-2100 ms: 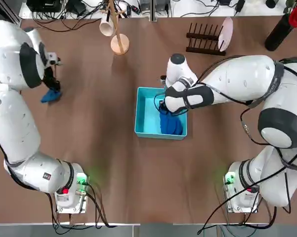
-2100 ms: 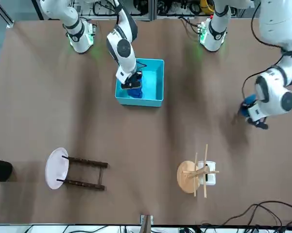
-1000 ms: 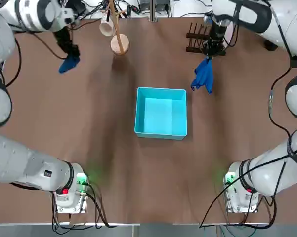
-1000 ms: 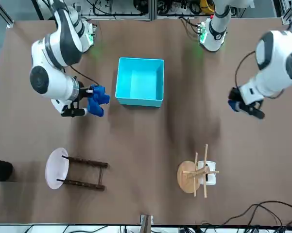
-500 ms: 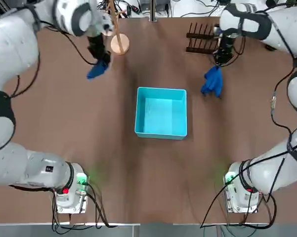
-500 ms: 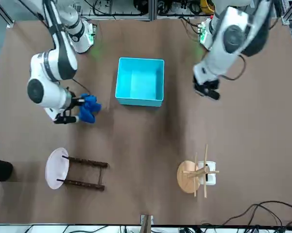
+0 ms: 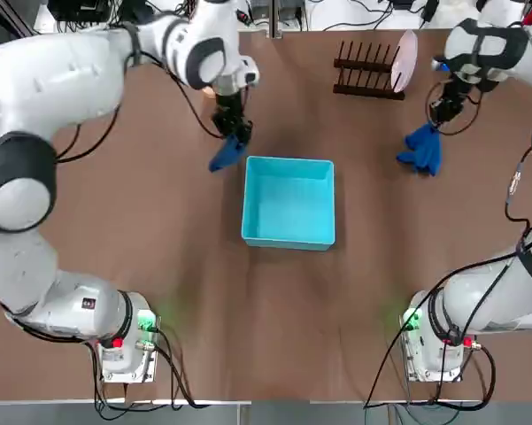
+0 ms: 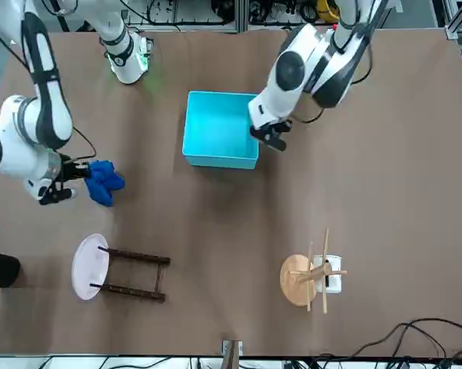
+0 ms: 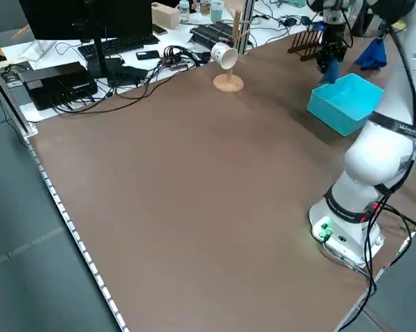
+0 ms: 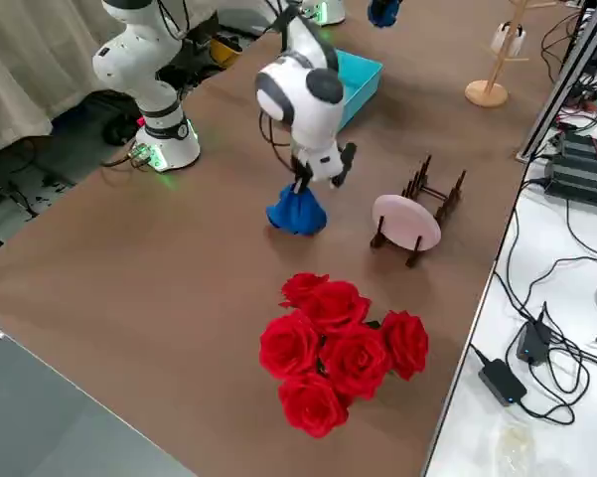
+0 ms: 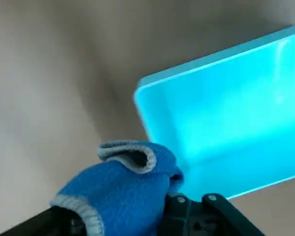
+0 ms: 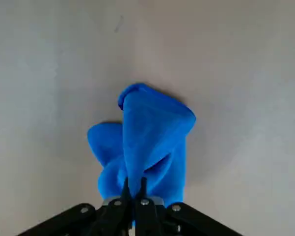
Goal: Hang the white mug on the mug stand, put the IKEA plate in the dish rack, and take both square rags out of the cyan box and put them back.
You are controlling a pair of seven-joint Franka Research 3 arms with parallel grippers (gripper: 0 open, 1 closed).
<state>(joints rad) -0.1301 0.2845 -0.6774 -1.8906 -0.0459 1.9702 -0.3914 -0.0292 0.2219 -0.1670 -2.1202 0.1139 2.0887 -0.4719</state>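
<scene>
- Left tool (image 7: 233, 133) clenches a blue rag (image 7: 226, 154) just beside the cyan box (image 7: 289, 202), at its far-left corner; nearer arm.
- Right tool (image 7: 435, 119) pinches the second rag (image 7: 422, 149), well right of that box.

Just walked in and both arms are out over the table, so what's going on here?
Each arm is carrying a blue rag. The left hand holds one rag just beside the cyan box, which is empty. The right hand dangles the other rag over the table, off to the box's other side. The white mug already hangs on the mug stand, and the plate stands in the dish rack.
</scene>
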